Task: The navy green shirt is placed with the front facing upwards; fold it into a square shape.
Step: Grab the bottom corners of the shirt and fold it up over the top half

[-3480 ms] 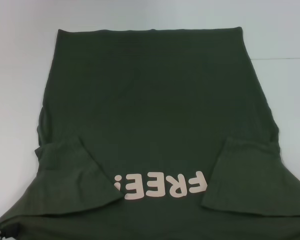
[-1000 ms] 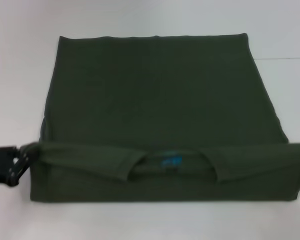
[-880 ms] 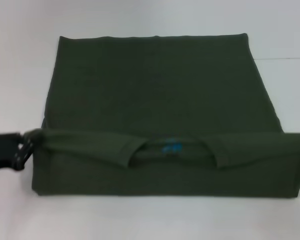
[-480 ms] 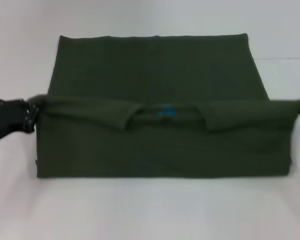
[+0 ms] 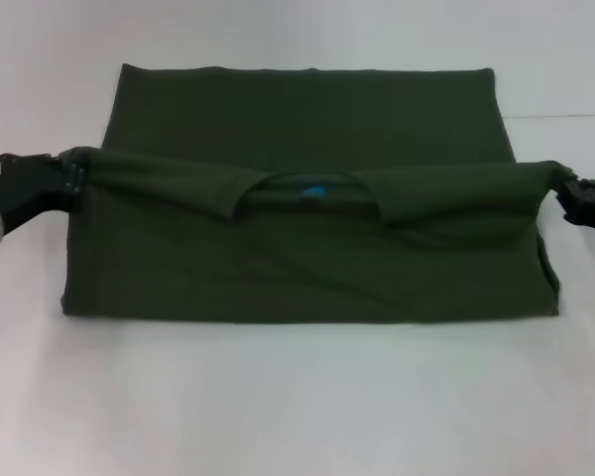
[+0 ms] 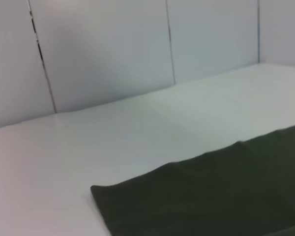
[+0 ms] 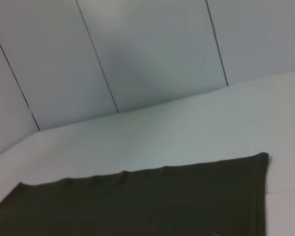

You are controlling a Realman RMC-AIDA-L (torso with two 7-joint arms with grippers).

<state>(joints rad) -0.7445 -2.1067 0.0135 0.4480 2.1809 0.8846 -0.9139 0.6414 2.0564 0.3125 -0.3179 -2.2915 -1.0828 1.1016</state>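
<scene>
The dark green shirt (image 5: 307, 248) lies doubled over, its collar edge raised across the middle, blue label showing.

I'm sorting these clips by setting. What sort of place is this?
Probably a lab or test workstation, not a home: a bare white table, plain pale wall panels behind it, and only the navy green shirt laid out, held at its ends by the left gripper and right gripper.

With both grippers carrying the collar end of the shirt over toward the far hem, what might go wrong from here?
1. The left gripper and right gripper each pinch only a corner of the shirt, so one could slip.
2. The carried edge sags in the middle, so it may land wrinkled.
3. The right corner sits nearer than the left, so the fold may skew.
</scene>
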